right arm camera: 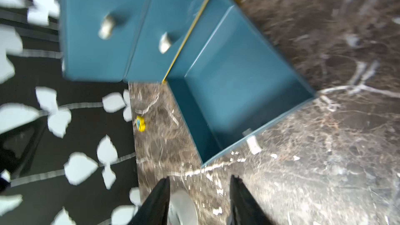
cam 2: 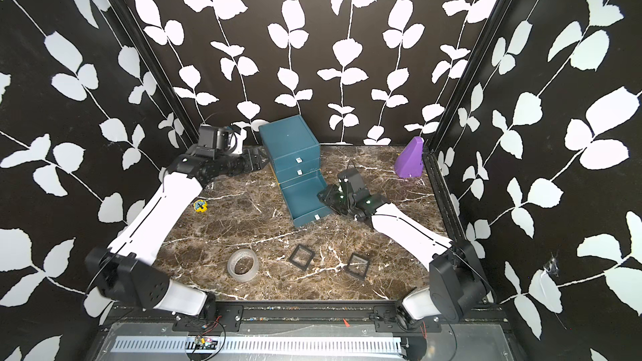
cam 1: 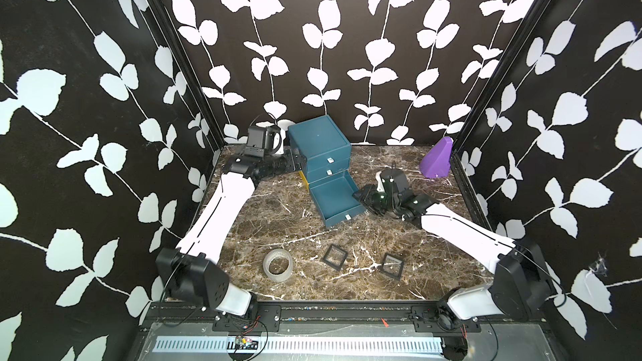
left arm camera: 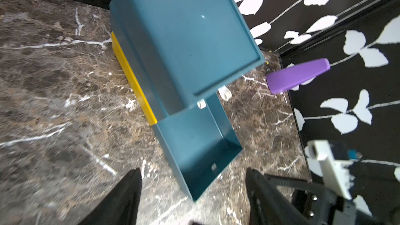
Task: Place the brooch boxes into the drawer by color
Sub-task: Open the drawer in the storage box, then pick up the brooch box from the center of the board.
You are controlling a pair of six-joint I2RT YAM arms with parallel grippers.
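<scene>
Bottom tray (cam 1: pixel 335 199) of the drawer (cam 1: pixel 318 140) gapes, seemingly empty.

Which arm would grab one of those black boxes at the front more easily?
Right, probably. The right gripper, open, hangs by the pulled-out drawer, nearer both black boxes. The left gripper sits farther back beside the chest.

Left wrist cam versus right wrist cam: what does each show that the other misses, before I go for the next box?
Only the left wrist view: the purple wedge by the wall, and the top face of the chest. Only the right wrist view: the small yellow object on the table, and part of the clear tape roll. Both: the pulled-out bottom drawer, which is empty.
</scene>
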